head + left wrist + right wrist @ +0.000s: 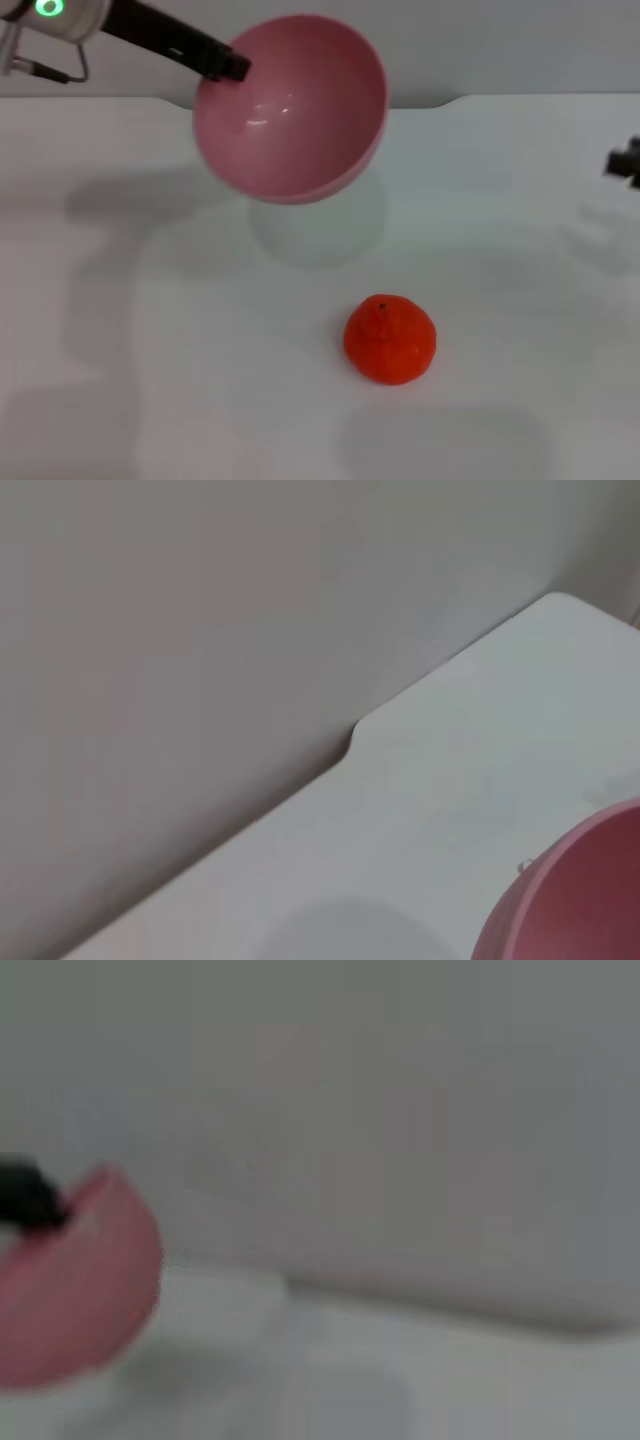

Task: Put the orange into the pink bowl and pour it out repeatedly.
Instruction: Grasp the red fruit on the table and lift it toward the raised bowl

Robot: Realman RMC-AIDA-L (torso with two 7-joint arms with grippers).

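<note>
In the head view, at about ten o'clock, the left gripper (228,66) reaches in from the upper left corner, its dark fingers (215,58) clamped on the rim of the pink bowl (290,110). The bowl hangs tilted above the white surface (150,330), its open mouth turned toward the camera, nothing inside. Below it, at about five o'clock, the orange (390,338) rests on the surface, well apart from the bowl. At three o'clock, the right gripper (626,162) barely shows at the edge; I cannot tell how its fingers stand.
</note>
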